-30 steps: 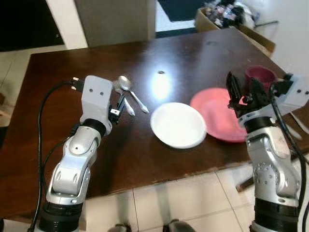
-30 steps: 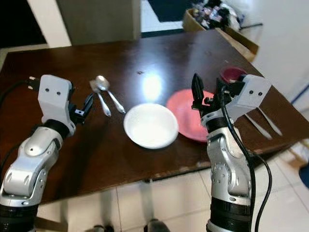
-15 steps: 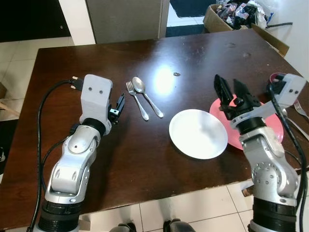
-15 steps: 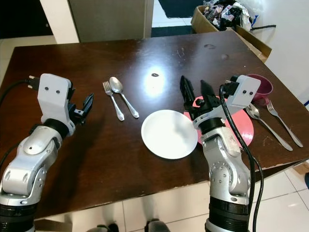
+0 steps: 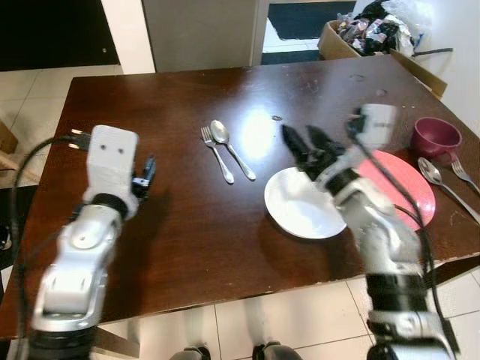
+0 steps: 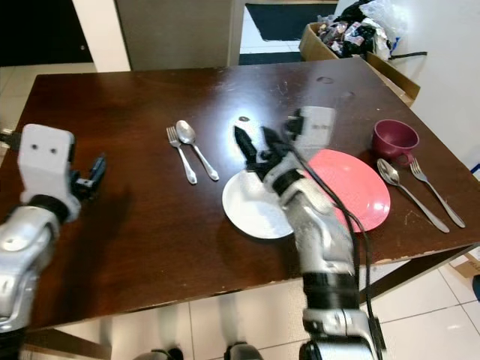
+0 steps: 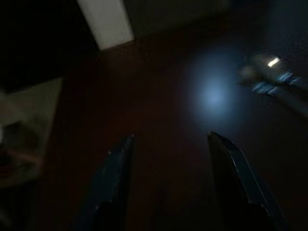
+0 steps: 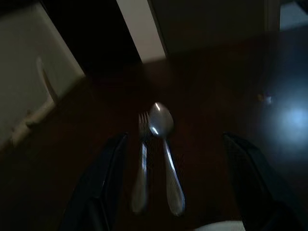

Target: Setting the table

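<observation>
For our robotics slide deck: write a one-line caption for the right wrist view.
Open right gripper looks past its black fingers at a fork and spoon lying side by side on the dark table.

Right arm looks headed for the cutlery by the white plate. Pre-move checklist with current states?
1. Right gripper fingers open: ok, spread wide in the right wrist view.
2. Right gripper empty: ok, nothing between its fingers.
3. Target in line: ok, fork and spoon lie side by side ahead of the fingers.
4. White plate under the right arm: not ok, the wrist hangs over its far rim, so a low sweep may bump it.
5. Left gripper out of the way: ok, open and empty over bare table, apart from the cutlery.
6. Height of right fingers above the table: cannot tell.
</observation>
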`<state>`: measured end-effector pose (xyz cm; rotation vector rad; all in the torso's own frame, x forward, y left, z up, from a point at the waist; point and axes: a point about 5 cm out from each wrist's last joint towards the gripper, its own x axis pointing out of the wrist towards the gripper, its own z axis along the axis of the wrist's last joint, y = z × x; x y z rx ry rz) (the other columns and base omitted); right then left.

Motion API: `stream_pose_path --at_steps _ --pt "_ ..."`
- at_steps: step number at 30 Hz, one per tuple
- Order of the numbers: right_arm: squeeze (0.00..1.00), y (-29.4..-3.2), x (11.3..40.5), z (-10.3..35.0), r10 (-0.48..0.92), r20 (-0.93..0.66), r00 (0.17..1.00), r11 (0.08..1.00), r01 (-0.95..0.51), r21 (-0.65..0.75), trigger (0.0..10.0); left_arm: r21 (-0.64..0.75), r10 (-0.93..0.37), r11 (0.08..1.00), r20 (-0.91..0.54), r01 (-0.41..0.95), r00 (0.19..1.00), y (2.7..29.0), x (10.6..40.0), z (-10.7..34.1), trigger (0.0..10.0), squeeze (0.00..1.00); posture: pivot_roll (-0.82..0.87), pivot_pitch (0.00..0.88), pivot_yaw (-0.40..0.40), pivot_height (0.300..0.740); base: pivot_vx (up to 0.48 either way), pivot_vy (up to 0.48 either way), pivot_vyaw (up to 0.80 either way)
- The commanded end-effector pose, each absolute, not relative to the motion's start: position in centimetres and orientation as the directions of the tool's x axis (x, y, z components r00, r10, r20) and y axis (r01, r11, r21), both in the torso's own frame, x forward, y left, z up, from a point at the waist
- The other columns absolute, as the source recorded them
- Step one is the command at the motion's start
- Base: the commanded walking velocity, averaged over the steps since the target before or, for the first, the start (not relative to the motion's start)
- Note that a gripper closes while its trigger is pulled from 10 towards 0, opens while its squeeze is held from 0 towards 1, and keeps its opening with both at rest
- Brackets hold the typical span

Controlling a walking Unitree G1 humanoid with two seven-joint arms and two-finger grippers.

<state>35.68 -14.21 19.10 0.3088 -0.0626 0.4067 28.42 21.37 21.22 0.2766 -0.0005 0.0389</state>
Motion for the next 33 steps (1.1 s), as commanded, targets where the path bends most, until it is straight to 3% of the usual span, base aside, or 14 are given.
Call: stream_pose_path --at_steps 1,5,11,20,28,33 --pt "0.0 -14.5 36.1 18.5 0.359 0.102 0.928 0.887 -0.373 0.273 10.0 0.257 0.04 0.966 -0.041 -0.028 0.998 22.1 28.0 20.8 10.0 0.0 0.14 0.091 -0.042 0.74 0.0 0.0 0.0" --pt "0.0 -14.7 37.2 18.2 0.338 0.074 0.938 0.913 -0.346 0.215 10.0 0.248 0.072 0.967 -0.078 -0.051 0.994 23.8 27.1 21.1 10.0 0.0 0.19 0.106 -0.078 0.74 0.0 0.0 0.0" --pt "0.0 -14.3 37.6 18.8 0.368 0.109 0.923 0.906 -0.383 0.18 10.0 0.255 0.089 0.964 -0.061 -0.071 0.994 24.1 26.3 21.5 10.0 0.0 0.2 0.122 -0.1 0.74 0.0 0.0 0.0" --pt "0.0 -13.9 36.9 18.9 0.442 0.173 0.88 0.866 -0.469 0.173 10.0 0.243 0.019 0.97 -0.054 -0.005 0.998 21.6 27.5 21.4 10.0 0.0 0.16 0.084 -0.096 0.74 0.0 0.0 0.0" --pt "0.0 -12.2 36.9 18.3 0.455 0.176 0.873 0.855 -0.483 0.19 10.0 0.247 0.041 0.969 -0.066 -0.024 0.997 22.1 27.2 21.1 10.0 0.0 0.17 0.075 -0.12 0.74 0.0 0.0 0.0" --pt "0.0 -11.5 37.4 17.8 0.482 0.148 0.864 0.845 -0.503 0.184 10.0 0.277 0.093 0.958 -0.048 -0.076 0.995 22.6 26.8 21.6 10.0 0.0 0.22 0.116 -0.123 0.74 0.0 0.0 0.0"
